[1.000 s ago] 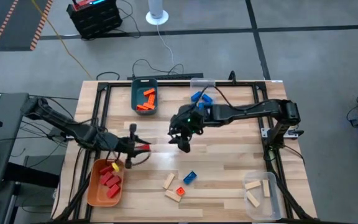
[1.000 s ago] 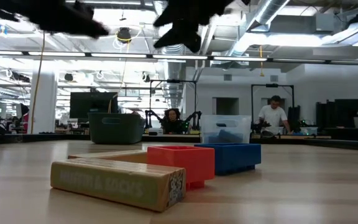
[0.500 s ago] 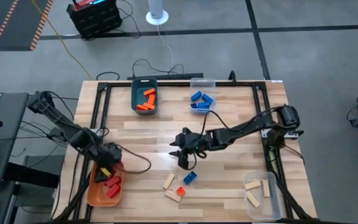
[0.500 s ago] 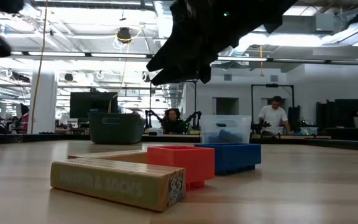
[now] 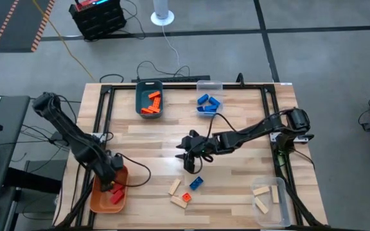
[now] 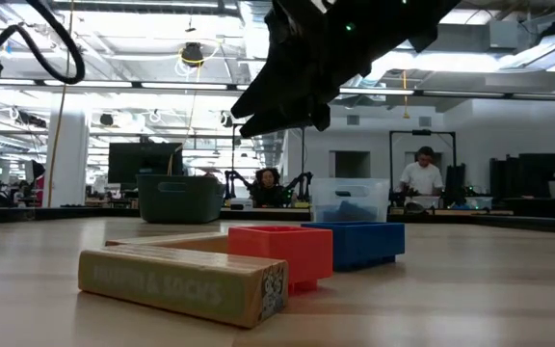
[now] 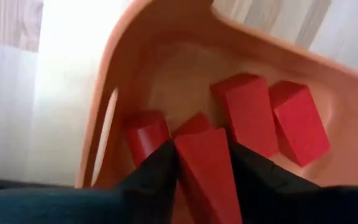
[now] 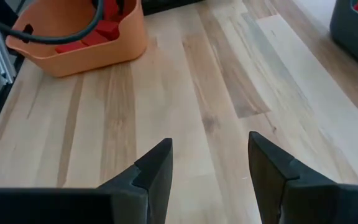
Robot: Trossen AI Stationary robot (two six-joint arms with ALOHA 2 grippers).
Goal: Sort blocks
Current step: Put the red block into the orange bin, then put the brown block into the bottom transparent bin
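High view: my left gripper (image 5: 111, 179) sits inside the orange bin (image 5: 95, 200) at the table's (image 5: 236, 135) front-left corner, tight against the bin's walls. My left wrist view shows a red block (image 7: 210, 168) between my fingers (image 7: 157, 171), which stand narrow about it, with other red blocks (image 7: 272, 118) lying below in the bin. My right gripper (image 5: 190, 163) hangs over bare wood at mid-table, jaws wide and holding nothing, with free room on every side. Just toward the front edge lie a blue block (image 5: 196, 183), a red-orange block (image 5: 186, 197) and 2 wooden blocks (image 5: 174, 187). The clear bin (image 5: 272, 208) at the front-right corner holds wooden blocks; the teal bin (image 5: 140, 96) and another clear bin (image 5: 209, 84) stand at the back. Low view shows an open hall with 2 people (image 6: 422, 178) beyond.
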